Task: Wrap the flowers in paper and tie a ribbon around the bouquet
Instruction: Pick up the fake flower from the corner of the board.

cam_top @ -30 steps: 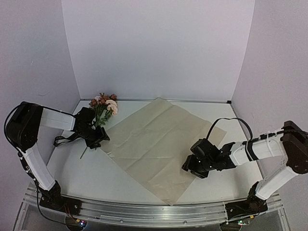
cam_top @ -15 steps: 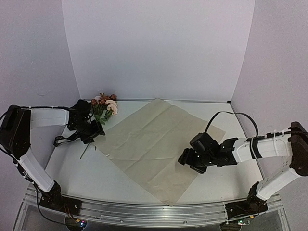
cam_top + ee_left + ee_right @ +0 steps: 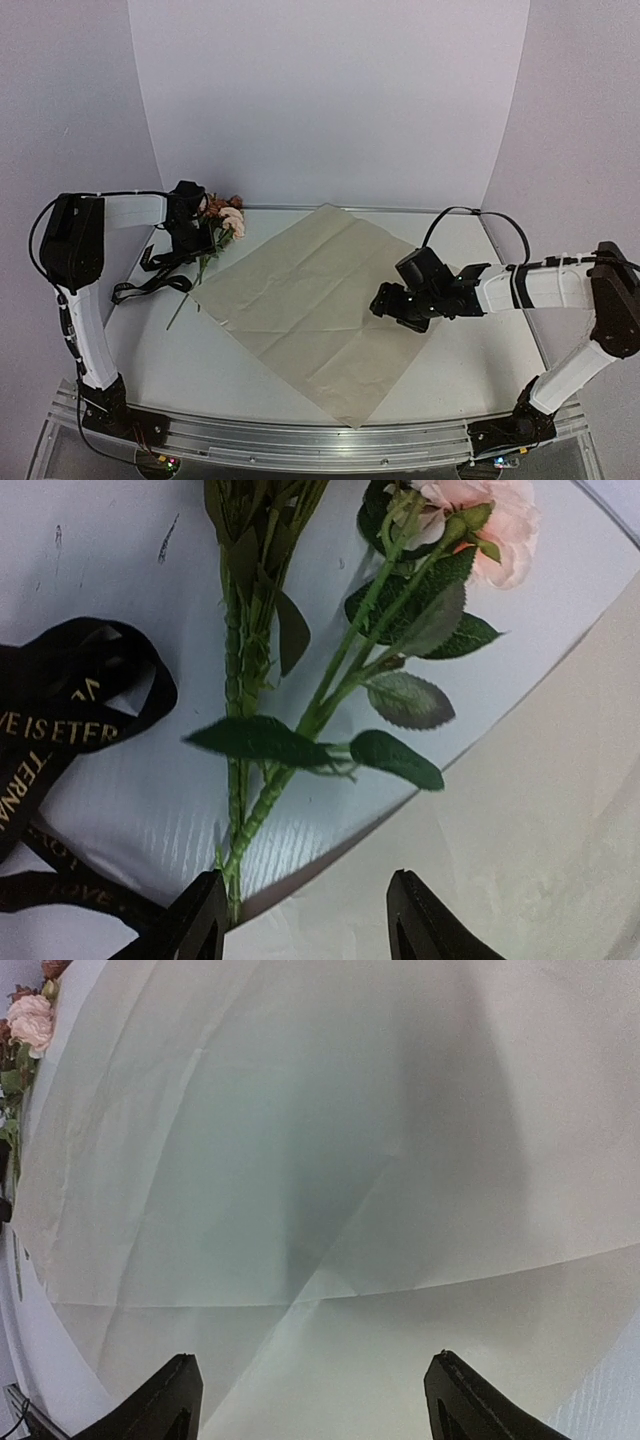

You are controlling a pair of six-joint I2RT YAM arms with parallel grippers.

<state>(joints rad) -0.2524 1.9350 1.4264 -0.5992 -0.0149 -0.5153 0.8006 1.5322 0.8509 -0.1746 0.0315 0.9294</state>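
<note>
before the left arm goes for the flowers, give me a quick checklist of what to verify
1. Paper spread flat: ok.
2. Flowers on the paper: not ok, they lie on the bare table beside its left edge.
3. Left jaws open near the stems, nothing gripped: ok.
4. Right jaws open and empty above the paper: ok.
5. Ribbon clear of the stems: cannot tell, it lies close beside them.
</note>
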